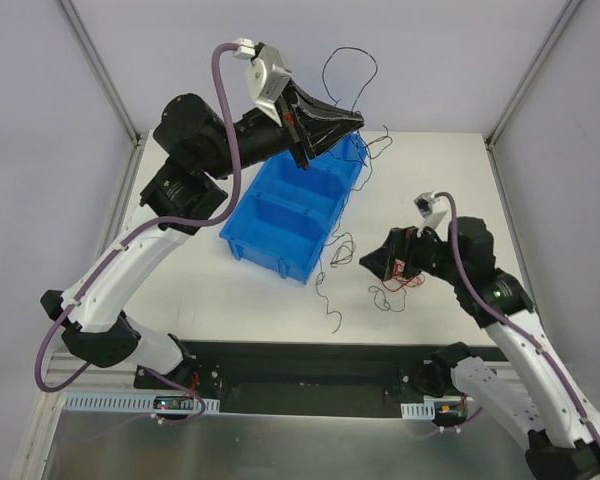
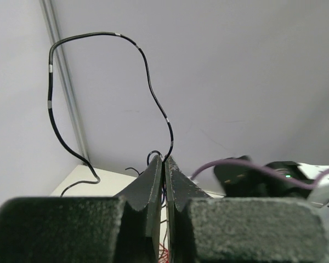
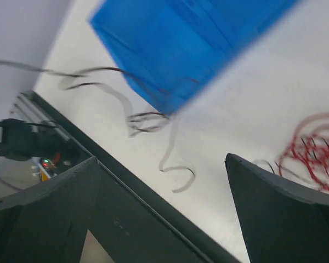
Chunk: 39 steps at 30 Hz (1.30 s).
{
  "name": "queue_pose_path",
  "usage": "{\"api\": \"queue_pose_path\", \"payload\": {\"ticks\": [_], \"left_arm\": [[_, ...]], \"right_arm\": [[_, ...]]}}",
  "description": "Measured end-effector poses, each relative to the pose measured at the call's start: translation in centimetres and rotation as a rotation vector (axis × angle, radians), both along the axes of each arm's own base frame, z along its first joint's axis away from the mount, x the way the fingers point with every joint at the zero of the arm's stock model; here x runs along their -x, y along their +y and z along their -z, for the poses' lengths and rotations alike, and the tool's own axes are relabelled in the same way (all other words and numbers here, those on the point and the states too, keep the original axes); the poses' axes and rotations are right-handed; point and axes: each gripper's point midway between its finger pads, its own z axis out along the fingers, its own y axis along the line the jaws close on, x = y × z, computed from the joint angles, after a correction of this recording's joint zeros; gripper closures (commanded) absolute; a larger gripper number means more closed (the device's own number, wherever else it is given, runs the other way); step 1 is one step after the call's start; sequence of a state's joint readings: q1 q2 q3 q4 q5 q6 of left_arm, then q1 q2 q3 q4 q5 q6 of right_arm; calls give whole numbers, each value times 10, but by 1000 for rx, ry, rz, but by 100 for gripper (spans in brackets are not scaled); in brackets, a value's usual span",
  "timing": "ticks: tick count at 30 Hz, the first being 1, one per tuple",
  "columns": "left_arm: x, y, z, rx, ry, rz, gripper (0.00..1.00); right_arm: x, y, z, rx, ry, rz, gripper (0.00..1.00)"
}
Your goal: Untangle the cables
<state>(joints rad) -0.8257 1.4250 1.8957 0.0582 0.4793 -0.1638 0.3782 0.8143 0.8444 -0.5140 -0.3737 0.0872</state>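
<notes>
My left tool (image 2: pixel 164 160), clamped on the black cable (image 2: pixel 148 76) at upper centre, should lift slowly; my right tool (image 1: pixel 372 266), fingers apart, should grasp the hanging part of the black cable.

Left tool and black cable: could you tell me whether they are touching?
Touching: the left wrist view shows the black cable pinched in the shut left tool.

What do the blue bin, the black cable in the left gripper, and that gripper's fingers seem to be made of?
Blue bin: probably moulded plastic, smooth and evenly coloured, with thin dividers.
Black cable: thin wire in glossy, likely plastic insulation with pale bands; it forms springy loops.
Left gripper fingers: matte black, grainy, perhaps printed plastic; I cannot be sure.
</notes>
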Motion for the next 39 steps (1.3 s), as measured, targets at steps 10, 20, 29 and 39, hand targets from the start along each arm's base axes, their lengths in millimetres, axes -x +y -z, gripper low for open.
{"api": "queue_pose_path", "payload": {"ticks": [10, 20, 29, 39], "left_arm": [[-17, -8, 3, -13, 46, -45, 100], [-16, -6, -7, 5, 44, -44, 100], [-15, -8, -6, 1, 51, -32, 100], [-15, -8, -3, -6, 55, -31, 100]], "right_arm": [[-3, 60, -41, -129, -207, -172, 7], [-58, 44, -10, 10, -157, 114, 16], [-94, 42, -37, -37, -176, 294, 41], [-104, -9, -12, 120, -151, 559, 100]]}}
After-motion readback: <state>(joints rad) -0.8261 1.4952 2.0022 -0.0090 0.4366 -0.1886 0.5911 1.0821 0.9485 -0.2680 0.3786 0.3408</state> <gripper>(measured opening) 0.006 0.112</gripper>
